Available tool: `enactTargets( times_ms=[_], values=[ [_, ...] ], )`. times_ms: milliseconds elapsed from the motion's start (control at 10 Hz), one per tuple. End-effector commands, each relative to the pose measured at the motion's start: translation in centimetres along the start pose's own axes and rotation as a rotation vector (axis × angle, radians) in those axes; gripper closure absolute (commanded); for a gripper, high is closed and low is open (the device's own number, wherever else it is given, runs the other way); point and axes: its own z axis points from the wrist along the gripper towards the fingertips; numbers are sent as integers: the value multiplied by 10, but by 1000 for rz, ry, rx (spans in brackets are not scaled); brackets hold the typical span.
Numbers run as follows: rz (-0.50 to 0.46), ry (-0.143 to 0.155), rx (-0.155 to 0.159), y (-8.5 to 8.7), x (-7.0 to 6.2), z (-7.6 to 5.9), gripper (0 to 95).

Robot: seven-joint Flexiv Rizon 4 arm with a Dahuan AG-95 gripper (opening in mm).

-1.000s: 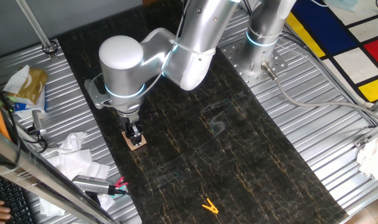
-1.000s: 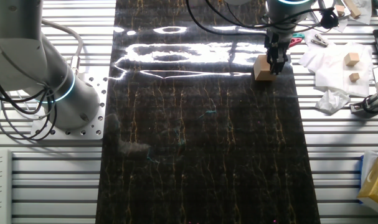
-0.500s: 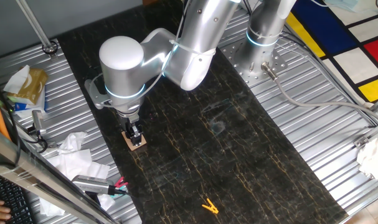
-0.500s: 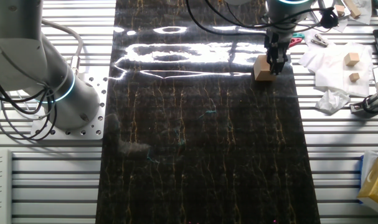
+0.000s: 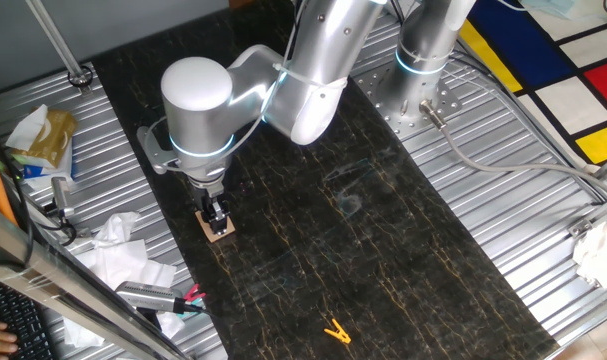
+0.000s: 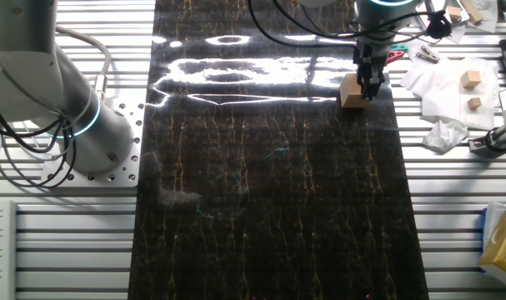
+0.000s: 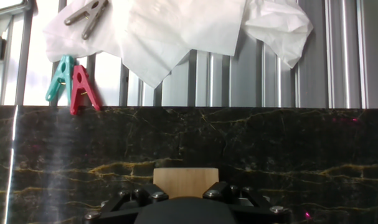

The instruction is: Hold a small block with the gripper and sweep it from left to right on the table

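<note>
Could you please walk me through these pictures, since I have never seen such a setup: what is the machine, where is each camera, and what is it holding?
The machine is a thick silver robot arm whose small black gripper has two fingers. Two pictures come from fixed cameras looking down at the table from different sides. The third comes from a camera on the hand, looking along the fingers.

The table is a black marble-patterned surface with gold veins. The fingers stand on either side of a small wooden block that rests near the table's edge; in the hand view the block sits right between them, apparently gripped.

A yellow clip lies farther along the table. Beyond the edge, on ribbed metal, are crumpled white paper and a red and a teal clip. A second silver arm's base stands alongside.
</note>
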Motion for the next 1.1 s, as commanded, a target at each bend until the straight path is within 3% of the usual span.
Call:
enactTargets(
  times_ms=[100, 1100],
  values=[
    [2, -14, 3, -1, 0, 0, 950],
    [-1, -22, 4, -1, 0, 0, 950]
  ],
)
